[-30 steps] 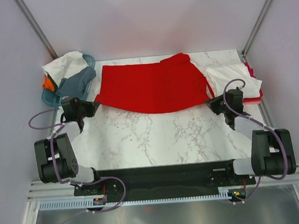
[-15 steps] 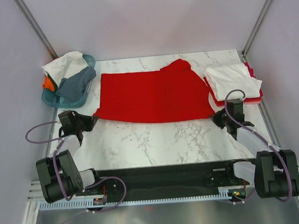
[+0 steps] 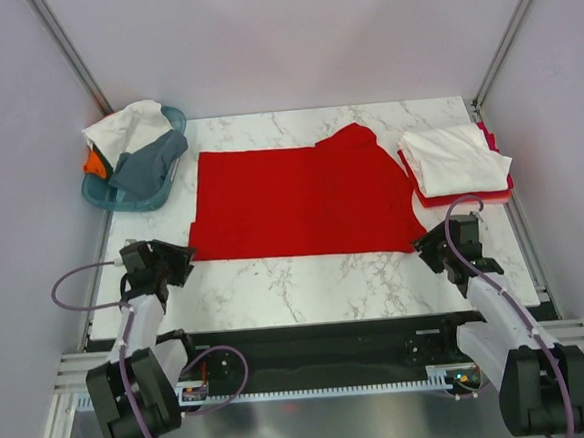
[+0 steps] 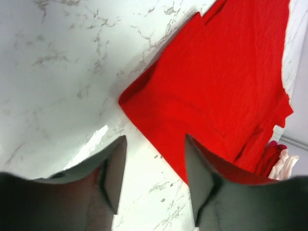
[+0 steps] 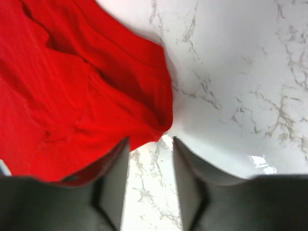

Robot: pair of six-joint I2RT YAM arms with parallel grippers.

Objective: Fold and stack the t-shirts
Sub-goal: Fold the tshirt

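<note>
Far left: teal basket (image 3: 98,195) heaped with white tee (image 3: 125,125), grey tee (image 3: 147,159), orange tee (image 3: 93,163). Centre of marble table (image 3: 306,278): bright red t-shirt (image 3: 301,203) spread flat, roughly rectangular, sleeve folded over at far right. Far right: folded white tee (image 3: 458,157) stacked on folded red tee (image 3: 466,198).

Near-left shirt corner just beyond left gripper (image 4: 154,144); near-right corner reaching gap of right gripper (image 5: 150,144).

Both sets of jaws parted, gripping nothing, marble visible between fingers.

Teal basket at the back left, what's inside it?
A white tee on top, a grey one and a bit of orange cloth. They hide the bottom of the basket and anything beneath.
</note>
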